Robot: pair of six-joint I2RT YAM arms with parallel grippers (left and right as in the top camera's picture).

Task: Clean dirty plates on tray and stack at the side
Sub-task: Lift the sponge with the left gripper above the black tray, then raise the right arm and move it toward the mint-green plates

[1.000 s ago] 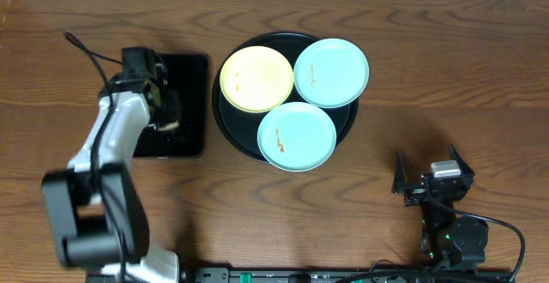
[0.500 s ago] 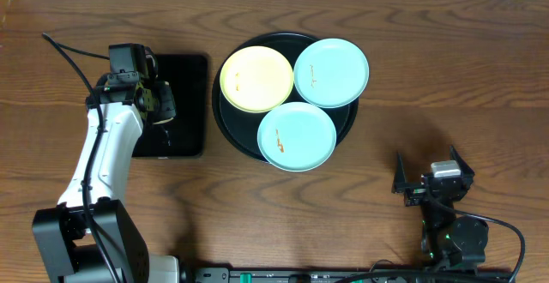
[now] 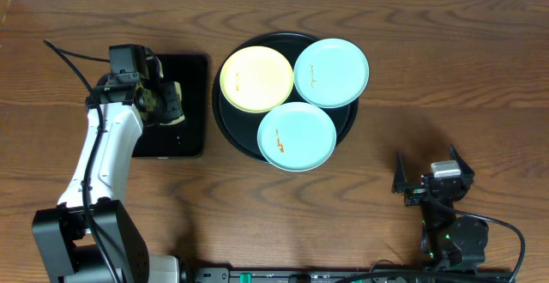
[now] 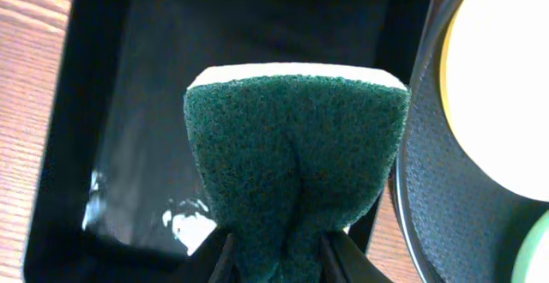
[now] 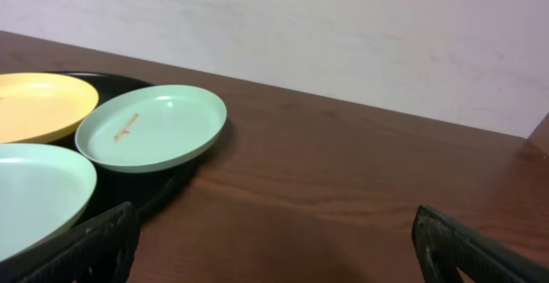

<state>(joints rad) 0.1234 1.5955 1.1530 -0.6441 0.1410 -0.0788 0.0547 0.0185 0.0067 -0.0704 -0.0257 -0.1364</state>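
Just beside plates (image 3: 257, 78): sponge (image 4: 296, 163), rectangular tray (image 4: 129, 103)

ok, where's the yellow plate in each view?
Overhead: yellow plate upper centre, on the left side of the round black tray.
Left wrist: yellow plate at right edge, cropped.
Right wrist: yellow plate at far left, cropped.
Shared landmark: the round black tray beneath it.

Rough green scouring sponge (image 4: 296, 163), glossy black rectangular tray (image 4: 129, 129), smooth satin plates (image 5: 153, 127), grained wood table (image 5: 343, 171)
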